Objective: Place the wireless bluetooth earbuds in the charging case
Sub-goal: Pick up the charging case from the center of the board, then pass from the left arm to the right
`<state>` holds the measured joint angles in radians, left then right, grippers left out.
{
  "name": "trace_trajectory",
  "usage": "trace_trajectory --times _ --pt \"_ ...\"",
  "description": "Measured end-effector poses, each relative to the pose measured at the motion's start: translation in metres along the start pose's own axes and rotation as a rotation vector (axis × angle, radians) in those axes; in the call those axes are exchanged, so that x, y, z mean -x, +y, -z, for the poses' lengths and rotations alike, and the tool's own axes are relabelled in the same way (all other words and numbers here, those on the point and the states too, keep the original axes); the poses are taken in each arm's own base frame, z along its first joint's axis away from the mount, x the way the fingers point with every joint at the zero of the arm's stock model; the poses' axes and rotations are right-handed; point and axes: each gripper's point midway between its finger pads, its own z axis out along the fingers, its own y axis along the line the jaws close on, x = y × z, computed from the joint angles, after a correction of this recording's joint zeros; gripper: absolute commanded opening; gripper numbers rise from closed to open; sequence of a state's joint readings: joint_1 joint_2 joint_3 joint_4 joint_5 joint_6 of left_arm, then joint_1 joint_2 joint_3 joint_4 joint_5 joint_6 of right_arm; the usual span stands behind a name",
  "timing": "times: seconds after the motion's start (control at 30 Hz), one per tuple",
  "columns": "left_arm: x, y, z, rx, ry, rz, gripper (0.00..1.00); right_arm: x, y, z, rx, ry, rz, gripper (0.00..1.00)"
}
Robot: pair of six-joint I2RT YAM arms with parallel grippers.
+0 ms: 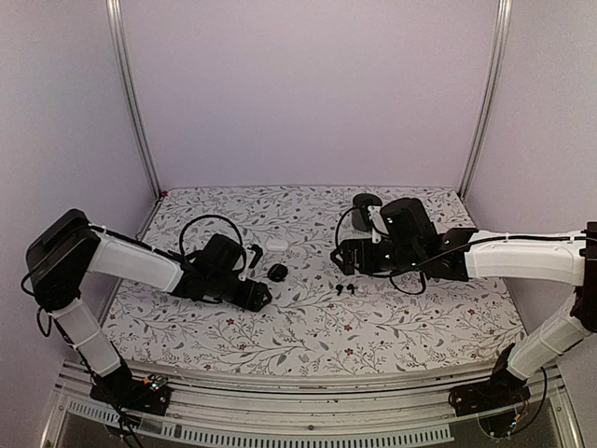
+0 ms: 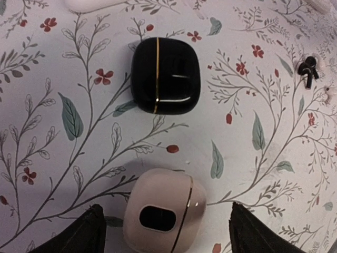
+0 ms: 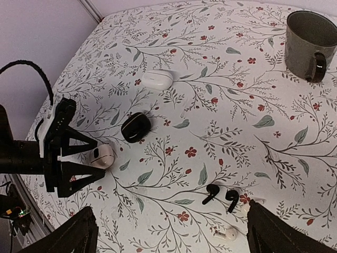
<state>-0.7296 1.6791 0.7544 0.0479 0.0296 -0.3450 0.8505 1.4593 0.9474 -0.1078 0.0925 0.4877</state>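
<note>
A pale pink charging case (image 2: 164, 211), shut, lies on the floral cloth between the fingers of my left gripper (image 2: 166, 234). The gripper is open, with a gap on each side of the case. A shut black case (image 2: 165, 76) lies just beyond it. Two black earbuds (image 3: 211, 193) (image 3: 231, 199) lie side by side under my right gripper (image 3: 176, 234), which hangs open and holds nothing. A white earbud (image 3: 227, 233) lies close to them. From above, the left gripper (image 1: 264, 297) is left of the black earbuds (image 1: 343, 289) and the right gripper (image 1: 343, 261) just behind them.
A white case (image 3: 157, 79) lies farther back, beyond the black case. A grey mug (image 3: 309, 45) stands at the back right. The floral cloth (image 1: 308, 327) covers the table, with purple walls on three sides.
</note>
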Motion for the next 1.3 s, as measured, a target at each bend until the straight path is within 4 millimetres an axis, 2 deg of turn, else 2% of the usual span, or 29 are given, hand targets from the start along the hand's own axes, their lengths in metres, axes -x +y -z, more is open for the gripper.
trace_trajectory --times 0.17,0.33,0.43,0.57,0.63,0.87,1.03,1.2,1.3 --pt "-0.012 -0.011 -0.008 0.022 0.021 -0.076 0.6 -0.001 0.0 -0.002 -0.002 0.002 0.014 0.99" --pt "-0.014 -0.013 -0.009 0.061 0.012 -0.115 0.26 -0.003 -0.001 -0.005 -0.007 0.009 0.017 0.99" --pt "-0.011 -0.015 -0.009 0.065 0.001 -0.135 0.17 -0.003 -0.002 -0.005 -0.007 0.01 0.019 0.99" --pt "-0.009 -0.025 -0.007 0.015 -0.004 -0.161 0.15 -0.004 0.001 -0.005 0.005 0.015 0.032 0.97" --pt "-0.001 -0.039 -0.001 -0.058 -0.03 -0.18 0.15 -0.005 0.006 -0.005 0.033 0.023 0.043 0.97" --pt "0.066 -0.11 0.05 -0.369 -0.26 -0.25 0.15 -0.002 0.045 0.004 0.248 0.032 0.108 0.94" --pt "0.101 -0.135 0.08 -0.44 -0.399 -0.297 0.15 -0.003 0.064 0.011 0.356 0.056 0.064 0.9" --pt "0.109 -0.151 0.09 -0.444 -0.454 -0.341 0.14 0.005 0.076 0.015 0.418 0.049 -0.063 0.82" --pt "0.108 -0.158 0.091 -0.425 -0.467 -0.366 0.14 0.01 0.079 0.017 0.424 0.038 -0.133 0.7"
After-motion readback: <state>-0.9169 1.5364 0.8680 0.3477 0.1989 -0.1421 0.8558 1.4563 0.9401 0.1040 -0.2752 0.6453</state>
